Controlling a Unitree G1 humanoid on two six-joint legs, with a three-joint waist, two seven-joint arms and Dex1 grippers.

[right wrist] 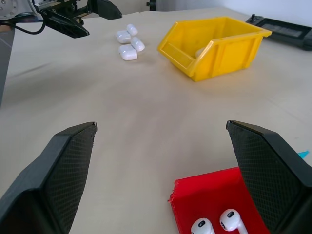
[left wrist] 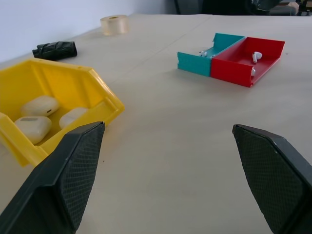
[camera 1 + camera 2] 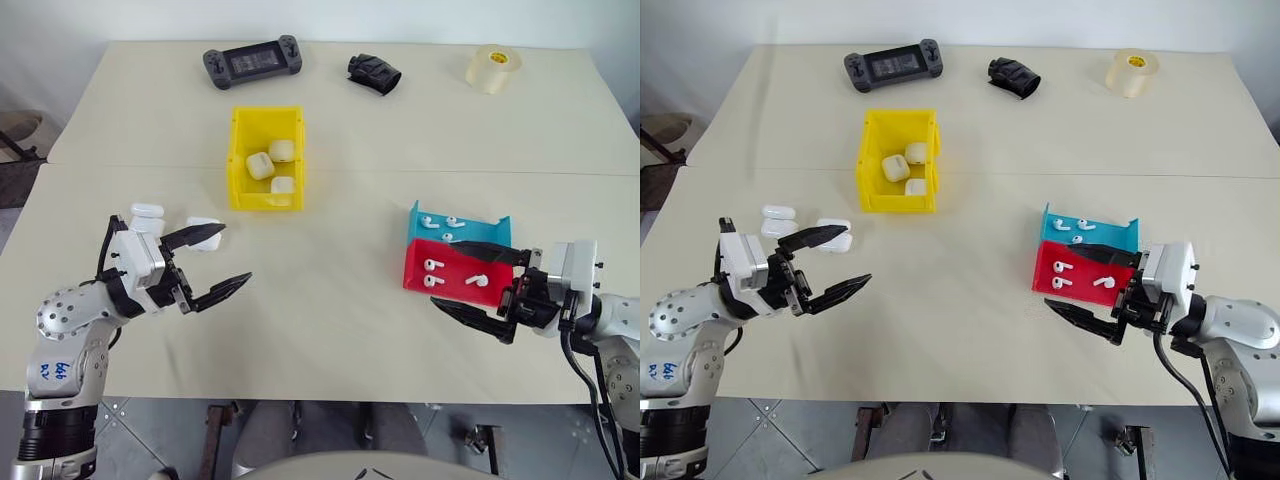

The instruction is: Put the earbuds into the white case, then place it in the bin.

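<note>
Several white earbuds (image 3: 1060,267) lie in a red tray (image 3: 1080,273) and a teal tray (image 3: 1121,233) at the table's right. Two white cases (image 3: 835,228) lie loose on the table at the left. Three more rest inside the yellow bin (image 3: 234,160) beyond the middle. My left gripper (image 3: 236,254) hovers open just in front of the loose cases, holding nothing. My right gripper (image 3: 447,275) is open and empty at the near right corner of the red tray, one finger crossing over the tray's edge in the head views.
Along the far edge of the table sit a black game controller (image 3: 252,64), a black ribbed object (image 3: 374,73) and a roll of tape (image 3: 492,67). Bare tabletop lies between the two grippers and in front of the bin.
</note>
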